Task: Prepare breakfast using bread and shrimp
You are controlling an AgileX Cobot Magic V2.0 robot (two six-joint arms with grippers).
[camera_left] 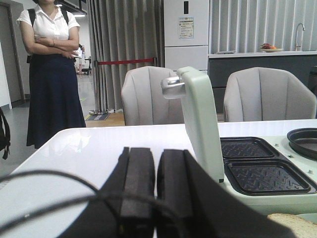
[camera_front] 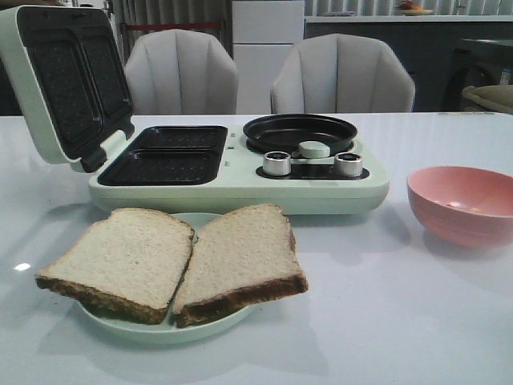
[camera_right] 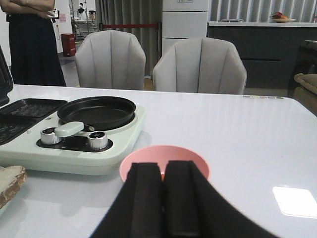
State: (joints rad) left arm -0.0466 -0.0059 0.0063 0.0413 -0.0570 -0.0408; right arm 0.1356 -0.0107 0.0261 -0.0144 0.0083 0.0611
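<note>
Front view: two slices of bread overlap on a plate, near the open sandwich maker; bowl at right. Wrist views alone show the left gripper and right gripper, both closed and empty.

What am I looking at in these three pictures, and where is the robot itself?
The robot has two arms, each ending in a black grasping tool. One picture looks forward over the white table; the other two come from cameras on the wrists, so you see the left tool and the right tool up close. Both look closed and hold nothing. On the table sit two slices of bread on a pale plate, a mint-green breakfast maker with its lid open, and a pink bowl. The right tool hovers near that bowl.
</note>
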